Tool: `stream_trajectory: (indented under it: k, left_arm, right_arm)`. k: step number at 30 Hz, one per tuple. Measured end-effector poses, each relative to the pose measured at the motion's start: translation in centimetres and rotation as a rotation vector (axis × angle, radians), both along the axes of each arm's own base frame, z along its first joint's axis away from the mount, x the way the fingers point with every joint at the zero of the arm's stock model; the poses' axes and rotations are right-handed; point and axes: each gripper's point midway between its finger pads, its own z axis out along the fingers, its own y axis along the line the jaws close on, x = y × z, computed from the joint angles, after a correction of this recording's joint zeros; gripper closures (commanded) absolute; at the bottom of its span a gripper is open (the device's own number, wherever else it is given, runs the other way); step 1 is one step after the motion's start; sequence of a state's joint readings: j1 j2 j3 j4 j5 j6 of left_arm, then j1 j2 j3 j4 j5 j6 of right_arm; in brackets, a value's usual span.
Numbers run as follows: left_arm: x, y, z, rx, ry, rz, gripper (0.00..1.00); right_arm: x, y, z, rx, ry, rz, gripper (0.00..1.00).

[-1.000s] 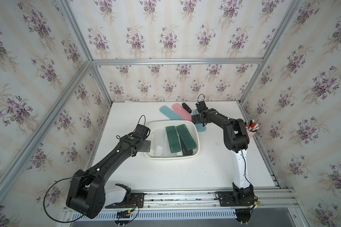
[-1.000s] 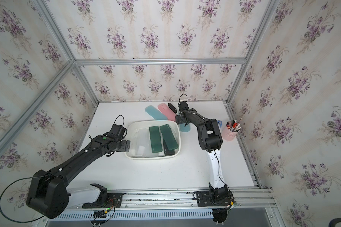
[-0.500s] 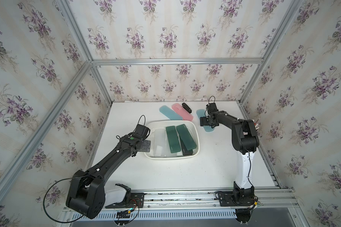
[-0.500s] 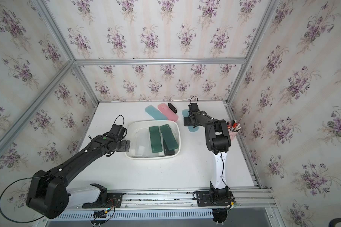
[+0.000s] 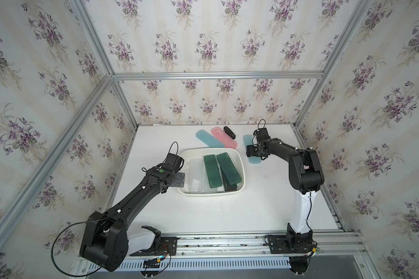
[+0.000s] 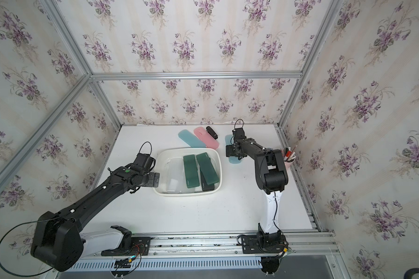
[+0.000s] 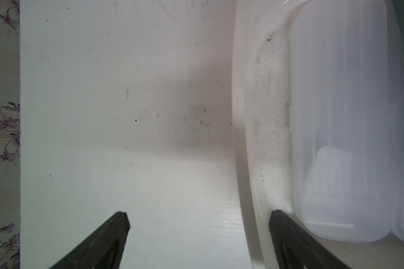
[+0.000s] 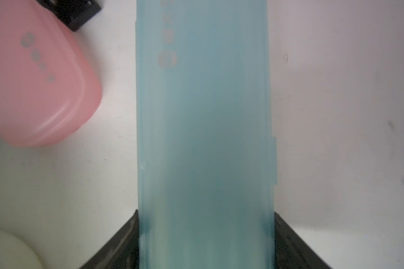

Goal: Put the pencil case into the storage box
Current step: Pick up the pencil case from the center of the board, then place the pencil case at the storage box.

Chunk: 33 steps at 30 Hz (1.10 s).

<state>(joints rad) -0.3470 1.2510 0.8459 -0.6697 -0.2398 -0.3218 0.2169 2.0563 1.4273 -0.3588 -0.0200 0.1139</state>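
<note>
Shifted rightward in both top views, away from the small black object [image 5: 229, 132], the right claw [image 5: 250, 152] is now set over the light blue translucent plastic pencil case [image 5: 254, 160]. That case lies flat on the white bench [image 5: 228, 217], right of the shallow white plastic storage box [image 5: 211, 193] and outside it. In the right wrist view the claw's two dark fingers [image 8: 289, 244] are seen pressed against the case's two long sides, narrowed from the wide spread of a second ago. A pink plastic case [image 8: 40, 81] is seen nearby, apart from the held one, with a second light blue case [image 5: 208, 139] just beside it at upper centre. The left claw [image 7: 198, 212] is held spread wide at the box's left rim, unmoved. Two dark green cases [image 5: 212, 171] and a frosted clear case [image 7: 336, 116] lie inside the box.
</note>
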Motion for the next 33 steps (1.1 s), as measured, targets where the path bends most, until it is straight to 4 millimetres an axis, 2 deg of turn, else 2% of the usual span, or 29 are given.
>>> stream_trajectory:
  k: [5, 9, 13, 17, 20, 25, 27, 33]
  left_arm:
    - [-0.2, 0.0, 0.1, -0.006, -0.008, -0.001, 0.01]
    - [-0.4, -0.1, 0.3, -0.014, -0.014, -0.004, 0.01]
    - [-0.5, 0.0, 0.4, -0.019, -0.020, -0.005, 0.01]
    - [-0.6, 0.0, 0.4, -0.021, -0.022, -0.005, 0.01]
    - [-0.6, -0.1, 0.5, -0.025, -0.026, -0.007, 0.01]
    - [-0.7, -0.1, 0.6, -0.030, -0.031, -0.008, 0.01]
    - [-0.7, -0.1, 0.6, -0.031, -0.033, -0.008, 0.01]
    - [-0.7, -0.1, 0.5, -0.031, -0.027, -0.009, 0.01]
  right_arm:
    - [-1.3, 0.2, 2.1, 0.041, -0.022, -0.018, 0.30]
    - [-2.3, 0.6, 4.8, 0.057, -0.065, -0.019, 0.30]
    - [-3.4, 2.5, 8.1, 0.089, -0.127, 0.007, 0.31]
    - [-5.1, 6.8, 11.1, 0.118, -0.181, 0.067, 0.32]
    - [-7.2, 10.4, 11.8, 0.139, -0.188, 0.117, 0.32]
    - [-12.4, 17.9, 10.9, 0.179, -0.142, 0.221, 0.32]
    - [-13.8, 20.4, 10.1, 0.195, -0.123, 0.242, 0.33]
    - [-16.1, 26.1, 7.1, 0.198, -0.062, 0.262, 0.33]
